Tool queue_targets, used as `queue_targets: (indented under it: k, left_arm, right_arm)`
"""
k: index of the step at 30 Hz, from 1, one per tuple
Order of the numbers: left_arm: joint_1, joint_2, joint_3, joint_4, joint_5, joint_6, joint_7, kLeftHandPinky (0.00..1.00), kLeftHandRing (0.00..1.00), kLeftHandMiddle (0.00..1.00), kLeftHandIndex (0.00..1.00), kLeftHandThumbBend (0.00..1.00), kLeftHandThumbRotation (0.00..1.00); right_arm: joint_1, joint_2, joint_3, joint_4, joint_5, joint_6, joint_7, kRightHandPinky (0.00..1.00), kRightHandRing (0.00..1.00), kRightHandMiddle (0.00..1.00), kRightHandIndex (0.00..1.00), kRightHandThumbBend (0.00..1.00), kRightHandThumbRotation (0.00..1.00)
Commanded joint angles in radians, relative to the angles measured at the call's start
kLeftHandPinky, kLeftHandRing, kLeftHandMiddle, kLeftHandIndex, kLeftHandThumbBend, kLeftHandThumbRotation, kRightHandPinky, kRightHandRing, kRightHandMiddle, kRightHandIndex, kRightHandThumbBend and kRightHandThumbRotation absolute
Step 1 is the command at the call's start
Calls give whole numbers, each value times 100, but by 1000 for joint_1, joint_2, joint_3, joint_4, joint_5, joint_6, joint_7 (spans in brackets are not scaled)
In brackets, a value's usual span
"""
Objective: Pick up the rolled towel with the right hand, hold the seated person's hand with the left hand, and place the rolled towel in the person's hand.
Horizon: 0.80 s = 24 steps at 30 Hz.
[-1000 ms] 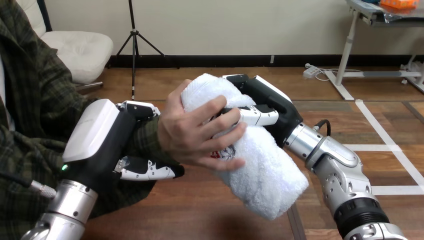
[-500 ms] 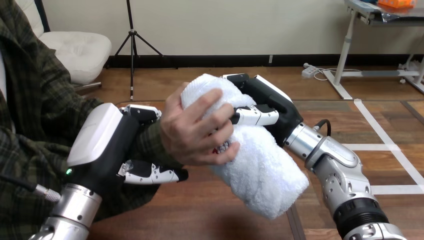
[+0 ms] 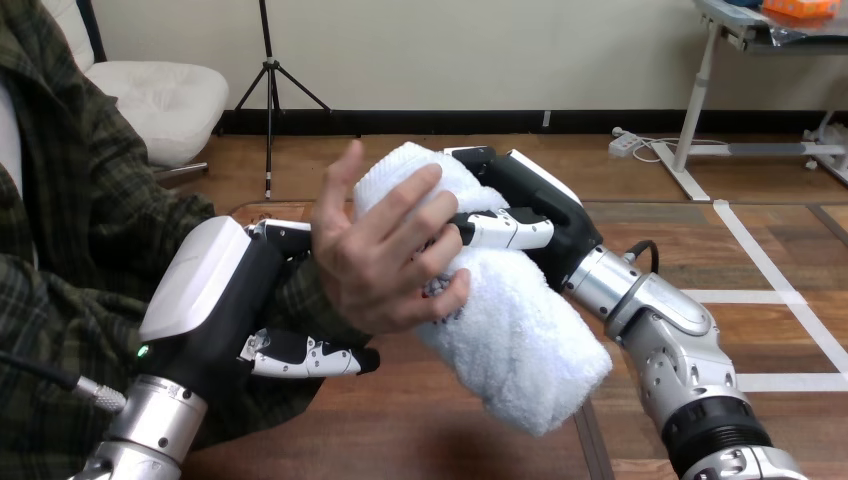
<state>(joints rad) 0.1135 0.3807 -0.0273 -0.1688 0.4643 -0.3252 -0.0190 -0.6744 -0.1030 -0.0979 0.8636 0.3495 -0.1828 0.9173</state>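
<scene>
The right hand (image 3: 545, 205) has its fingers (image 3: 498, 228) wrapped round the upper part of the rolled towel (image 3: 515, 335). It grips the roll from the right side, with a digit across the towel's near face, so only part of that face is left free for someone else to take. The towel hangs at a slant from this grasp. Its thick lower end reaches down and outward past the right hand's wrist, and its top end stands just above the fingers. The person's hand (image 3: 380, 260) lies against the free part of the near face, directly across the roll from the right hand's palm. Its fingers are spread over the cloth and touch the robot's fingertips, and its thumb is lifted clear, so the hold looks loose rather than closed. The left hand (image 3: 215, 300) is clasped about the person's wrist (image 3: 305, 295). Its fingers come over the top of the sleeve and its thumb (image 3: 305, 357) passes beneath, with the white-shelled back turned toward the camera. This clasp appears meant to steady and present the person's hand, keeping it where the towel can be pressed into it. Both the robot and the person therefore have contact with the towel. Judging by this, the handover is well along but not finished: the person's fingers would need to close round the roll before the right hand could safely let go. If the right hand released too early, the heavy lower end could tip the towel out of that light hold.
</scene>
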Motion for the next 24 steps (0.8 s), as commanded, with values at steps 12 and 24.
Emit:
queue_targets:
  k: [12,24]
  left_arm:
    - [-56,-50,-50,-13,-36,-70,15,22,26,33,33,93,0]
    - [-72,-36,-30,55,-55,-116,24,29,33,39,39,93,0]
  right_arm:
    - [-90,54,-3,5,-1,-45,-1,6,11,23,28,68,0]
    - [-94,51,-9,14,-2,-56,-6,8,13,25,30,73,0]
